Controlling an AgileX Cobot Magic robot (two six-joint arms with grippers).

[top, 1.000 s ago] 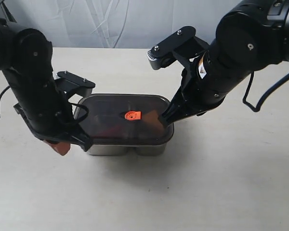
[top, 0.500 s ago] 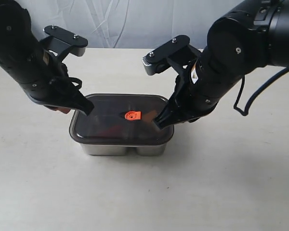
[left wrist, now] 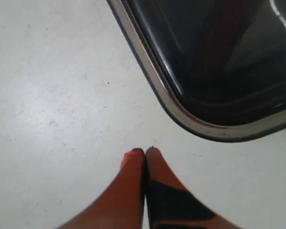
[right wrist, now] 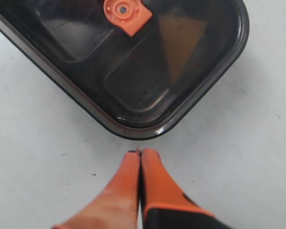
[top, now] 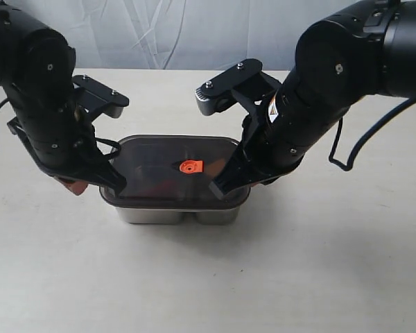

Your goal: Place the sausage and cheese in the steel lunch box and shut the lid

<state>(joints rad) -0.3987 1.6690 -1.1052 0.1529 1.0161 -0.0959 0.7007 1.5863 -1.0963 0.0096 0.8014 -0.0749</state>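
- I see the lid [top: 168, 158] sitting on the steel lunch box [top: 159, 216], with its orange tab [top: 191, 167] at the centre.
- The cheese [right wrist: 181, 43] shows through the lid, at the box's end nearest my right end effector [right wrist: 139, 153].
- The sausage is too dim under the lid to place.
- The left end effector [left wrist: 145, 151] is clenched and empty over the bench [top: 298, 277], just off a box corner.
- The right end effector is clenched and empty, just off another corner.

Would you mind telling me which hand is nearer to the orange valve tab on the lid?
Right. The right hand hangs by its end of the lid, close to the valve tab; the left hand is at the opposite corner, farther off.
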